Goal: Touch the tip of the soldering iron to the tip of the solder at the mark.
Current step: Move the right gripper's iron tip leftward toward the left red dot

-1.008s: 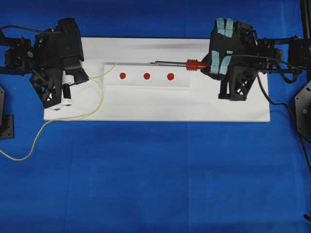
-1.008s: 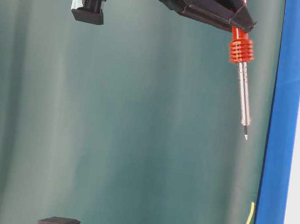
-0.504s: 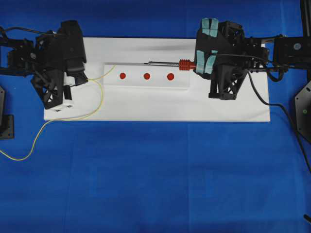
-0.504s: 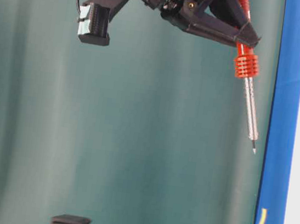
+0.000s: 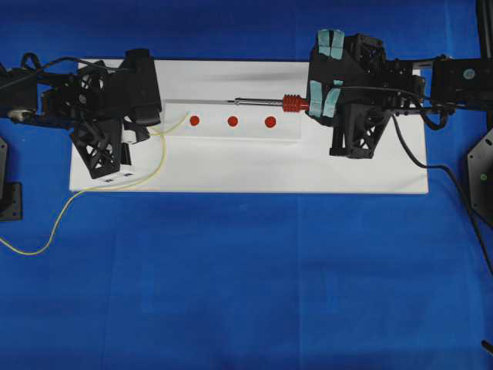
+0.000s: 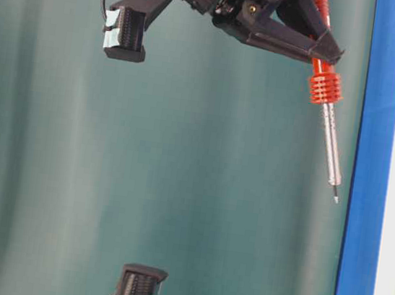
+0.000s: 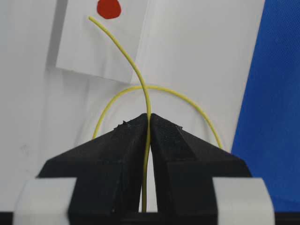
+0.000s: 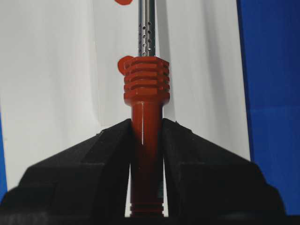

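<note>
My left gripper (image 5: 154, 129) (image 7: 149, 117) is shut on the yellow solder (image 5: 173, 121) (image 7: 136, 75). The wire's free end curves up and stops just short of the leftmost red mark (image 5: 195, 120) (image 7: 108, 8). My right gripper (image 5: 316, 104) (image 8: 146, 124) is shut on the soldering iron's orange-red handle. Its ribbed collar (image 5: 293, 102) (image 8: 146, 77) and silver shaft (image 5: 258, 100) (image 6: 330, 150) point left, above the raised strip. The iron tip hangs near the strip's far edge, between the left and middle marks (image 5: 233, 121), apart from the solder.
The raised white strip (image 5: 289, 129) with three red marks lies on a white board (image 5: 347, 173) over blue cloth. The slack solder loops over the board and trails off to the left (image 5: 31, 248). A black cord (image 5: 431, 162) runs off the right arm. Black mounts (image 5: 9, 200) stand at the edges.
My left gripper has moved right with the solder, bringing its free end up to the leftmost mark. The right gripper shifted left with the iron, then stayed still.
</note>
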### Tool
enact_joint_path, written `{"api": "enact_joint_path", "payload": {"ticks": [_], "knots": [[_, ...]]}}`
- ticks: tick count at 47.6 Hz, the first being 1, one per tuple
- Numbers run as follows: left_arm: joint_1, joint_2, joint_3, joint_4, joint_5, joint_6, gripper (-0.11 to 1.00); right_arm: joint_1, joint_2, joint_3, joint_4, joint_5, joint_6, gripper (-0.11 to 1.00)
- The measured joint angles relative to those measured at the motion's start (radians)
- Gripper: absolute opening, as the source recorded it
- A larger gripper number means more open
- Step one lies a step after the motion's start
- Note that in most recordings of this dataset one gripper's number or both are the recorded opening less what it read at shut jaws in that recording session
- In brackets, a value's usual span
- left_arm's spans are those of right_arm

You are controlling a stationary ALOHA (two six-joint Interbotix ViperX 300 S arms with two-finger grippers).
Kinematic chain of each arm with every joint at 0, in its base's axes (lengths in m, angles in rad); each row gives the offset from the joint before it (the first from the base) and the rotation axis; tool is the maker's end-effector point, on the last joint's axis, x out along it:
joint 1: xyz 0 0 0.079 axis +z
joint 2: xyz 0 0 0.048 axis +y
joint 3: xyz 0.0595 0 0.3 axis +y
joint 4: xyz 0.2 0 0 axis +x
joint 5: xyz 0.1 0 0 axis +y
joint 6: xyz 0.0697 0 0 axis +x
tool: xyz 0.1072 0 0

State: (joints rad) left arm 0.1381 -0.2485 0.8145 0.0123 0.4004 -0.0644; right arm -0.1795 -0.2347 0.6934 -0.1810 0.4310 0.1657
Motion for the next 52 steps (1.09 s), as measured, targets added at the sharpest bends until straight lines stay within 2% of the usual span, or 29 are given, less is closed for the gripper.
{"api": "enact_joint_path", "payload": {"ticks": [40,52], "knots": [[-0.021,0.052,-0.021,0.000,-0.006,0.000,0.02,0.000,0.002,0.002,0.000,0.000,0.000,0.06],[-0.021,0.051,-0.021,0.000,-0.003,0.000,0.02,0.011,0.051,-0.021,0.000,0.000,-0.002,0.06]]}}
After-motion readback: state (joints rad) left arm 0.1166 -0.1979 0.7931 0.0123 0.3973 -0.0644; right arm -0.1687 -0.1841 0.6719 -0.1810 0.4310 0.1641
